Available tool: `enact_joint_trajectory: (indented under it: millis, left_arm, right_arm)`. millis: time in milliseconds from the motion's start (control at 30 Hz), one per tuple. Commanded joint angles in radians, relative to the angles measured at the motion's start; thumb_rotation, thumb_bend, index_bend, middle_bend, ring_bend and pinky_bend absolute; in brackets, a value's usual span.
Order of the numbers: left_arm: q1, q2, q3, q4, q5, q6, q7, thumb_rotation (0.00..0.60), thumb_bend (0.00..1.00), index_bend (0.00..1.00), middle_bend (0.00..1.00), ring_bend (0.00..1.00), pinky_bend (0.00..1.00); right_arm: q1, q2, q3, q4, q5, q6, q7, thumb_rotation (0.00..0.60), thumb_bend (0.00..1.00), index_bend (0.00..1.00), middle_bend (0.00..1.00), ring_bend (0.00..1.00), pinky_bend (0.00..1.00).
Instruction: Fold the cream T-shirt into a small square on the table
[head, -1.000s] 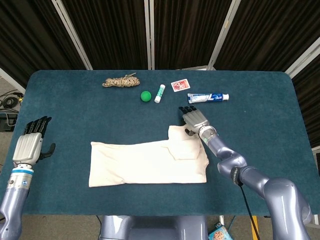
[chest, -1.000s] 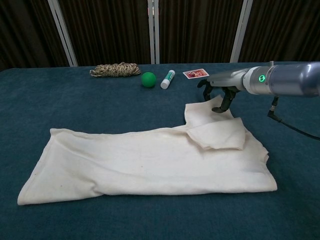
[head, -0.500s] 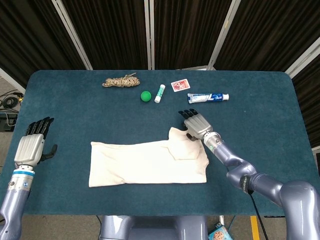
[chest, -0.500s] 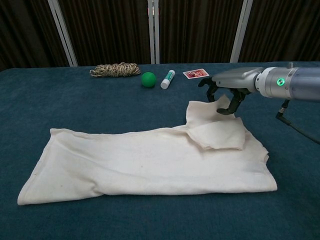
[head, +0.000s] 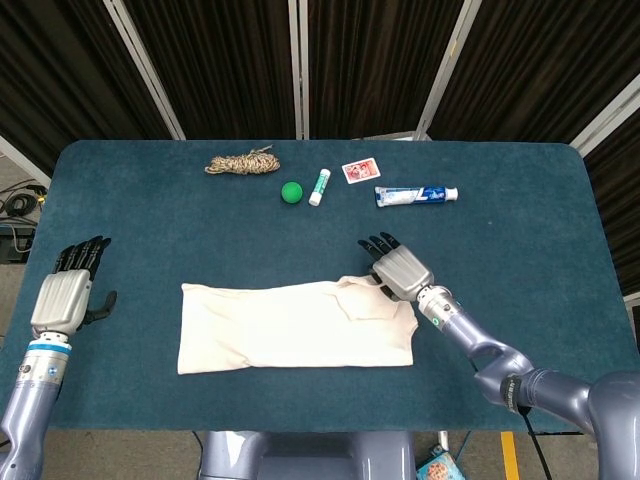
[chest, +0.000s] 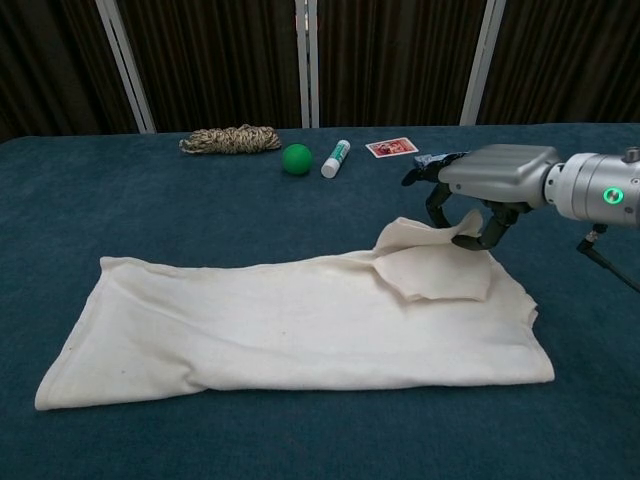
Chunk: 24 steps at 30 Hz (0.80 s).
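Note:
The cream T-shirt (head: 290, 325) (chest: 290, 320) lies flat along the near middle of the table, folded into a long band. Its right sleeve (chest: 430, 262) is doubled over onto the body. My right hand (head: 400, 270) (chest: 490, 185) hovers palm down over the shirt's far right corner and pinches the raised edge of that sleeve. My left hand (head: 65, 295) is at the table's left edge, fingers spread, well apart from the shirt and holding nothing; the chest view does not show it.
Along the far side of the blue table (head: 520, 250) lie a rope bundle (head: 243, 162) (chest: 230, 139), a green ball (head: 291, 192) (chest: 296, 159), a white tube (head: 319, 186) (chest: 335, 158), a red card (head: 360, 171) (chest: 391, 147) and a toothpaste tube (head: 416, 195).
My right hand has moved toward the near edge, pulling the sleeve edge with it over the shirt body. The left hand has barely moved.

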Motion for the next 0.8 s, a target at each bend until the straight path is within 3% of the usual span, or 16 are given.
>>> enact_joint_trajectory:
  millis: [33,800]
  left_arm:
    - [0.001,0.001,0.001,-0.002,0.002,0.000,0.000,0.600,0.46,0.00,0.00,0.00,0.00]
    - [-0.001,-0.002,0.006,-0.003,0.003,-0.005,0.009,0.600,0.46,0.00,0.00,0.00,0.00]
  right_arm:
    - [-0.012,-0.001,-0.023,-0.008,-0.037,0.029,-0.038,0.600,0.37,0.75,0.05,0.00,0.00]
    - [-0.043,-0.096,-0.033,0.058,-0.040,0.053,-0.167,0.600,0.36,0.74,0.05,0.00,0.02]
